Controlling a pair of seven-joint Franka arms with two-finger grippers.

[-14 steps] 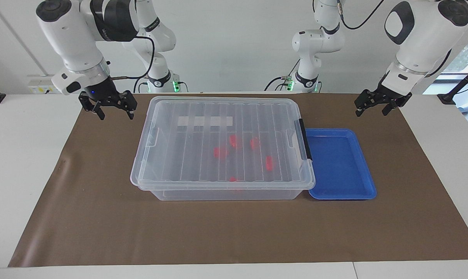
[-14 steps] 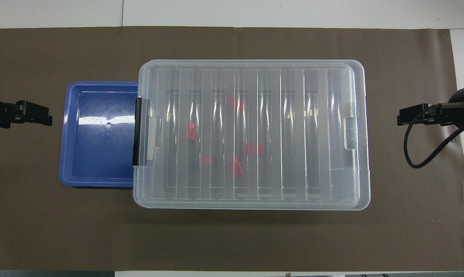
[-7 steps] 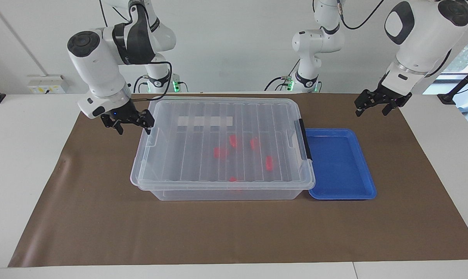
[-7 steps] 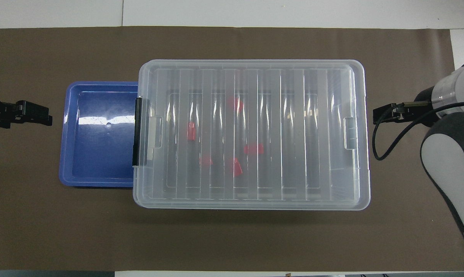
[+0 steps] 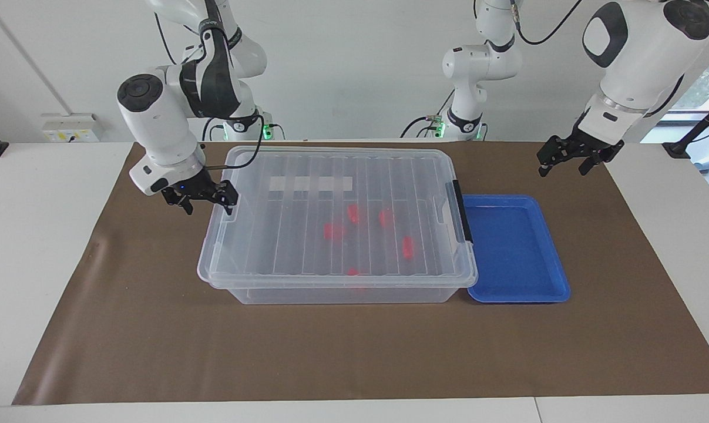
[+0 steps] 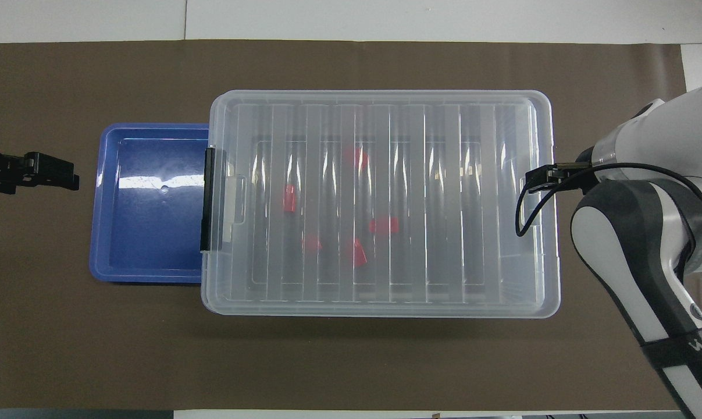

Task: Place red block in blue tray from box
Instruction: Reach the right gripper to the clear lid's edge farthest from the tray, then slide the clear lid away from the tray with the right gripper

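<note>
The box (image 5: 307, 258) (image 6: 444, 291) is a clear bin with its ribbed lid closed. Its black latch (image 5: 461, 212) faces the blue tray (image 5: 513, 252) (image 6: 147, 233), which is empty and touches that end of the box. Several red blocks lie inside the box, seen through the lid; one red block (image 5: 408, 247) (image 6: 290, 198) lies nearest the tray. My right gripper (image 5: 208, 205) (image 6: 540, 179) is open, low at the box's end toward the right arm, by the clear lid latch there. My left gripper (image 5: 563, 169) (image 6: 48, 173) is open and hangs above the mat beside the tray, waiting.
A brown mat (image 5: 354, 352) covers the white table under everything. A white label strip (image 5: 310, 184) shows on the box. The right arm's cable (image 6: 522, 215) hangs over the lid's edge.
My right gripper has moved in and down from beside the box to the lid's end latch. The left arm, box, tray and blocks have not moved.
</note>
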